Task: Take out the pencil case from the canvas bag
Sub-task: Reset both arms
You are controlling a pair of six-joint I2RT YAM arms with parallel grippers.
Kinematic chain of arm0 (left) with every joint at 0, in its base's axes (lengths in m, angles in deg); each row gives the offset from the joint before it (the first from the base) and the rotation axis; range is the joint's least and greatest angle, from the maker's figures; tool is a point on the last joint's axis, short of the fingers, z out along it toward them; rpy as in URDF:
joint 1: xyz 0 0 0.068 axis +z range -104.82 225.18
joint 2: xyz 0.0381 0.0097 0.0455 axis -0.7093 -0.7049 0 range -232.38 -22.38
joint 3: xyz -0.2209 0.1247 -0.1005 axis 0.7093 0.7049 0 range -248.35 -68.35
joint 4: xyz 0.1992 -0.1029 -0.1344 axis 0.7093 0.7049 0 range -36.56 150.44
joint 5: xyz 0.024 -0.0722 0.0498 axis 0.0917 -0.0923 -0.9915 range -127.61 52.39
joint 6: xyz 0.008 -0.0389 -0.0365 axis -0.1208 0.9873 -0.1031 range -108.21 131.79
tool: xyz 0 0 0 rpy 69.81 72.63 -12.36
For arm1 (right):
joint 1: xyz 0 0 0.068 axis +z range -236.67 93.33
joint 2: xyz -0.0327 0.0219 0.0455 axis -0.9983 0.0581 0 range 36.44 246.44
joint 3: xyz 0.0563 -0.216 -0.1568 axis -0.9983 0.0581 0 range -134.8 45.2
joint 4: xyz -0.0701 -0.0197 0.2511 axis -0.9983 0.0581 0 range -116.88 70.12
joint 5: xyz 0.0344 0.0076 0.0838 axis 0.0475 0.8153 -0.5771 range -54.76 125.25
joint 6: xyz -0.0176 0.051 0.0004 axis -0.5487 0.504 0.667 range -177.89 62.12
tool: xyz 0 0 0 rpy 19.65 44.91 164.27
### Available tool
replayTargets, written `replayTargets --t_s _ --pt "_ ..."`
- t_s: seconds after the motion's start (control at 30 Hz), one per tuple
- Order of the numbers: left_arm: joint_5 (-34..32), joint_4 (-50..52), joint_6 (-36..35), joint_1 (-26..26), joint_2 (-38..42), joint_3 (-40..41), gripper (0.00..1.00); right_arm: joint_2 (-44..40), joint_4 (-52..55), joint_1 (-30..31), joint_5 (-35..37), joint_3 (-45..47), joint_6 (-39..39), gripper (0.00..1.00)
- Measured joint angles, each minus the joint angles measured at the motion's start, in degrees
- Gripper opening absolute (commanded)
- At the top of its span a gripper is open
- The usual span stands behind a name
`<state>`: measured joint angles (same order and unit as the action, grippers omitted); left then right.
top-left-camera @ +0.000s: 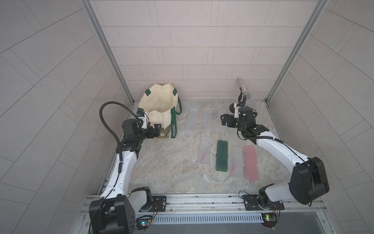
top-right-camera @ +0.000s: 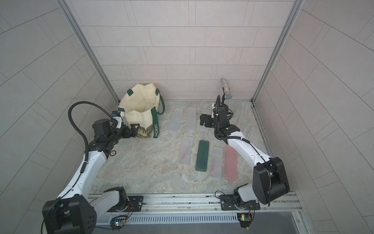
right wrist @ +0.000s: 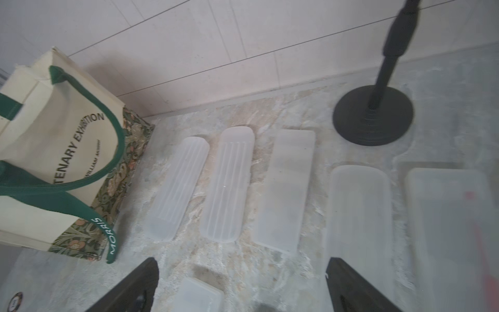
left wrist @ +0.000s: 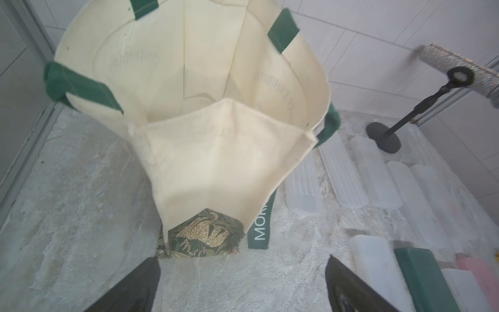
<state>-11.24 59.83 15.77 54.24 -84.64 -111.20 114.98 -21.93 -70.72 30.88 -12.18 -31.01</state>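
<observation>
The cream canvas bag stands upright and open at the back left, its green "MORRIS" strap hanging down the front. Only bare cream lining shows inside the bag; its near wall hides the bottom, and no pencil case shows in there. My left gripper is open and empty, low by the bag's leafy base band. My right gripper hangs open and empty over frosted pencil cases lying on the table.
Several pencil cases lie right of the bag: frosted ones at the back, and a green one and a pink one in the front row. A microphone on a black stand is at the back right. Walls enclose three sides.
</observation>
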Motion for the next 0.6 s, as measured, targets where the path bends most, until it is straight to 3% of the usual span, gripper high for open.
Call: replayTargets --t_s 0.3,0.6 --pt "-12.39 -13.99 0.04 -1.79 -4.42 11.37 1.0 -11.82 -3.87 -3.8 15.47 14.84 -10.01 1.0" --pt "-20.35 -33.24 -1.7 -5.14 -8.41 21.68 1.0 -19.21 -28.33 -4.96 31.52 39.6 -17.9 1.0"
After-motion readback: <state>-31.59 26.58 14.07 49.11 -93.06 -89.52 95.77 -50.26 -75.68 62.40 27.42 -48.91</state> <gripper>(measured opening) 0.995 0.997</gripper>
